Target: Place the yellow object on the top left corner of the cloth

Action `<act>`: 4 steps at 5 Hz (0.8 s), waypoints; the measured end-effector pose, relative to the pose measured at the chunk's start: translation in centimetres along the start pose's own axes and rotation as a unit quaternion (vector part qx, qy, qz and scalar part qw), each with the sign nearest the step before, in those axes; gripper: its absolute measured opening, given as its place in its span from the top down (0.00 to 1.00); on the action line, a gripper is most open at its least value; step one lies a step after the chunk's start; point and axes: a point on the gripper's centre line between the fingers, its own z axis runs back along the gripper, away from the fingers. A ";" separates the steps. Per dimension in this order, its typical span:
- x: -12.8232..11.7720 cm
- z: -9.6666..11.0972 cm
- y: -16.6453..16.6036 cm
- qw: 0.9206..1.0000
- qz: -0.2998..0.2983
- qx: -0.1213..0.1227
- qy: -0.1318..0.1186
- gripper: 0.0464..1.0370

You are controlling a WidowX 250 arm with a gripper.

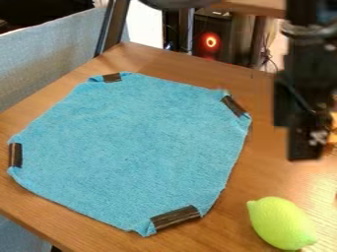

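The black gripper point(306, 142) hangs over the right side of the table, to the right of the cloth and above and behind the lemon, apart from both. A yellow-green lemon point(280, 223) lies on the wood near the bottom right, beyond the cloth's lower right edge. The blue cloth point(135, 147) is spread flat, its folded corners held by dark tape strips. Its upper left corner has a short strip of tape point(112, 77).
The wooden table point(260, 182) extends around the cloth. At the right edge, partly behind the gripper, is an orange-yellow thing point(332, 134). A grey-blue fabric panel point(46, 59) borders the table's left side.
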 end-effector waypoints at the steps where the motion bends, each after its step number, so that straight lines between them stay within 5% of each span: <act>1: 1.3 -2.3 -0.4 0.988 -0.130 -0.035 0.071 0.04; 2: 1.0 -4.9 -1.3 0.959 -0.250 -0.067 0.112 0.04; 3: 0.5 -5.7 -2.7 0.921 -0.362 -0.080 0.121 0.04; 4: 0.0 -5.3 -3.7 0.907 -0.394 -0.079 0.128 0.04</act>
